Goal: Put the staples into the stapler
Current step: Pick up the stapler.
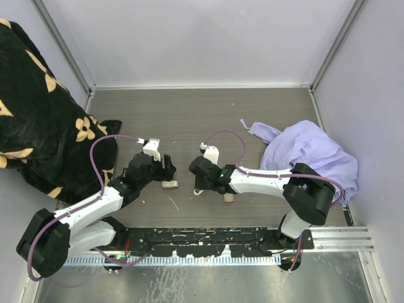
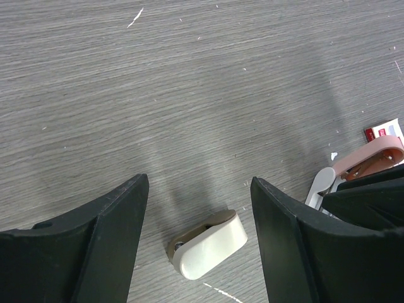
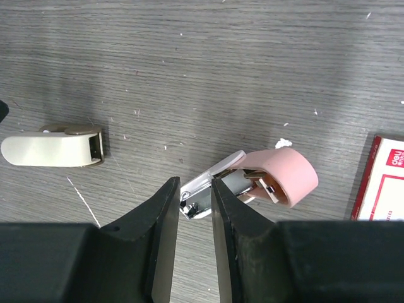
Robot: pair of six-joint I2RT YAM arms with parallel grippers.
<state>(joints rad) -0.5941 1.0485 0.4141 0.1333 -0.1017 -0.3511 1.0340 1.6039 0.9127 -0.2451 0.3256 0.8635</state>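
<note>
The right gripper [image 3: 196, 196] has its fingers [image 3: 161, 240] only narrowly apart. The bright metal end of the pink stapler [image 3: 281, 180] sits between their tips (whether they actually pinch it, I cannot tell). The staples box [image 3: 382, 180] lies flat on the table [image 3: 221, 63] beyond the stapler's pink body, clear of the fingers. The left gripper [image 2: 199, 183] is wide open over a beige stapler [image 2: 208, 243], holding nothing.
</note>
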